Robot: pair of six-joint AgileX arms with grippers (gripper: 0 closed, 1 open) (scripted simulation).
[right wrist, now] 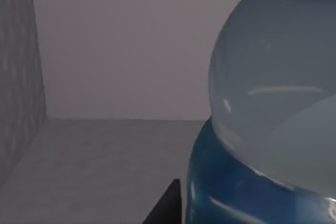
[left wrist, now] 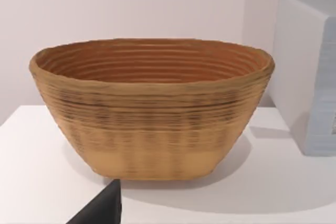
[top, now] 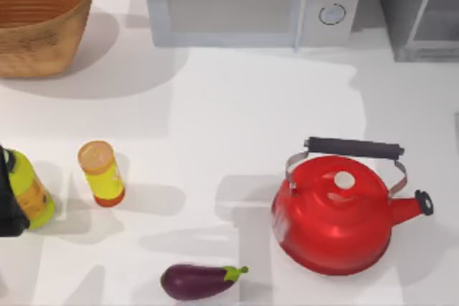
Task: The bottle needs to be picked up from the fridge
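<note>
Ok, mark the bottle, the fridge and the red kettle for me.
bottle (right wrist: pixel 273 103): right wrist view, on its clear rounded shoulder.
fridge (top: pixel 419 5): top view, on its dark-grey top at the right rear corner.
red kettle (top: pixel 333 220): top view, on its body.

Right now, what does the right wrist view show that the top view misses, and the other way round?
The right wrist view alone gives a close look at the bottle, its clear rounded body above a blue band, standing on a grey floor between grey walls, apparently inside the fridge. The top view alone gives the fridge from outside at the table's far right, the microwave, the basket, the red kettle, the eggplant and two yellow bottles. Both share the fridge, seen from different sides.
</note>
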